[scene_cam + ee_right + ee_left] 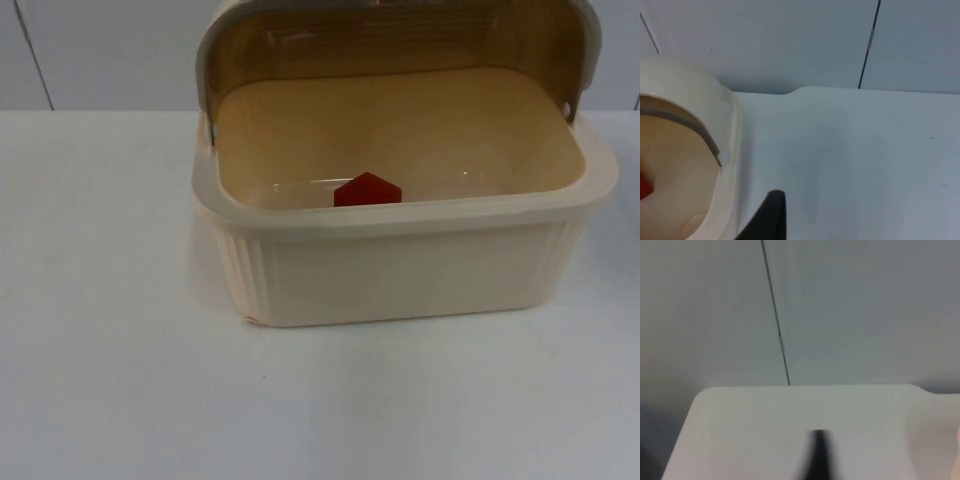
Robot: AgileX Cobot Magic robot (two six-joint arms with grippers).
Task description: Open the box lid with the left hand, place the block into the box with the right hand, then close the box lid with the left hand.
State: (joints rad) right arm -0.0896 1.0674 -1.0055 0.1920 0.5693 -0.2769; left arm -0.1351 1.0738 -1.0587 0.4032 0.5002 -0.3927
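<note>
On the white surface (120,380) nearest us stands the cream box (400,275), a ribbed plastic tub with a broad flat rim. We judge it stiff and light, with smooth walls that could slide on the surface if pushed sideways.

Just behind the front wall, on the box floor, lies the red block (367,190); from above we see its peaked upper part over the rim, and the right wrist view catches a sliver of red inside the box. It looks small, hard and light, with flat faces that would suit a pinch, though it now sits where the task wants it.

Further back the lid (400,35) stands swung up and open on its side pivots, a curved opaque cream cover, shaded brown inside. We judge it thin, rigid and easy to swing. Its free front edge, now uppermost, looks the best place to take hold or to push down from, near the middle so it does not twist on the hinges.

The right tool (771,220) hovers just beside the box's right end, outside the rim and apart from the block; we cannot tell how wide it stands. The left tool (817,457) hangs over bare surface toward the partition wall (850,310), well apart from the lid; its opening we cannot tell either.
</note>
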